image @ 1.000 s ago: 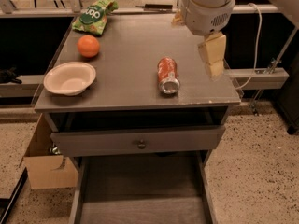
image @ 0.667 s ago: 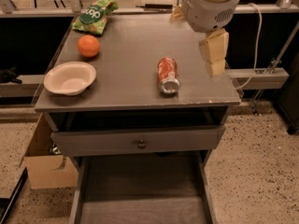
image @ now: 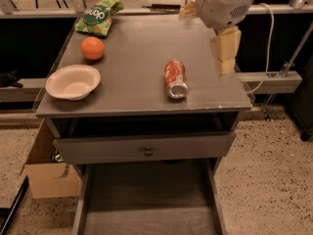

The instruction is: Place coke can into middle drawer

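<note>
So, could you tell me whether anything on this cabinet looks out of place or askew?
The red-orange soda can lies on its side on the grey cabinet top, not upright. The end effector hangs above the top's right edge.

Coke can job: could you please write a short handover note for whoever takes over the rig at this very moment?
The gripper hangs over the right edge of the cabinet top, right of the coke can, apart from it, carrying nothing.
The coke can lies on its side on the cabinet top.
The middle drawer is pulled open below; its visible floor is bare.
Done: drawer open. Left: grasp the can, lower it into the drawer, release.
The orange, white bowl and green bag sit left of the can.
</note>
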